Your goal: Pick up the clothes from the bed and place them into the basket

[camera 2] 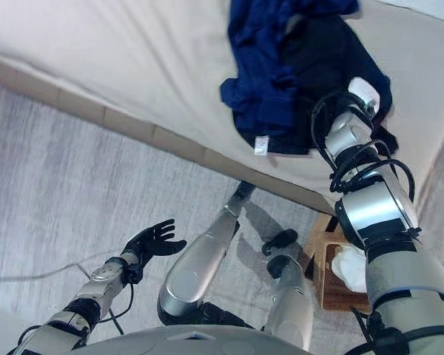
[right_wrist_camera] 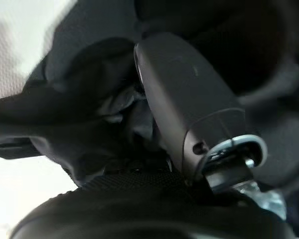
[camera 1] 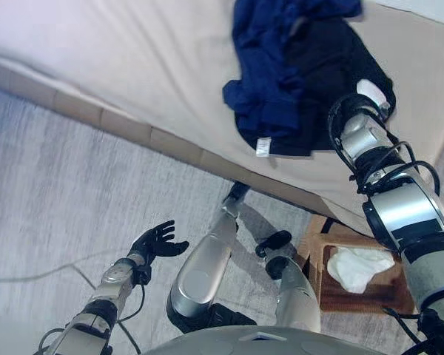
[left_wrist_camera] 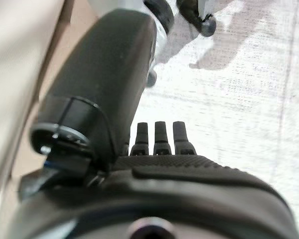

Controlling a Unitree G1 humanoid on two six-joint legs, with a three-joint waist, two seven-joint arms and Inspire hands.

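Observation:
A heap of dark blue clothes point(camera 1: 270, 66) and a black garment point(camera 1: 329, 63) lies at the near edge of the beige bed point(camera 1: 133, 52), with a white tag point(camera 1: 263, 146) hanging toward the floor. My right hand point(camera 1: 373, 93) rests in the black cloth at the heap's right side. In the right wrist view its thumb point(right_wrist_camera: 189, 99) lies against bunched dark cloth point(right_wrist_camera: 84, 109) that hides the rest of the hand. The wooden basket point(camera 1: 315, 255) stands on the floor at the lower right and holds a white cloth point(camera 1: 359, 266). My left hand point(camera 1: 157, 240) hangs open over the floor, empty.
The bed's tan side point(camera 1: 133, 132) runs diagonally across the view, with grey floor point(camera 1: 66, 192) below it. The basket sits close beside the bed, under my right arm.

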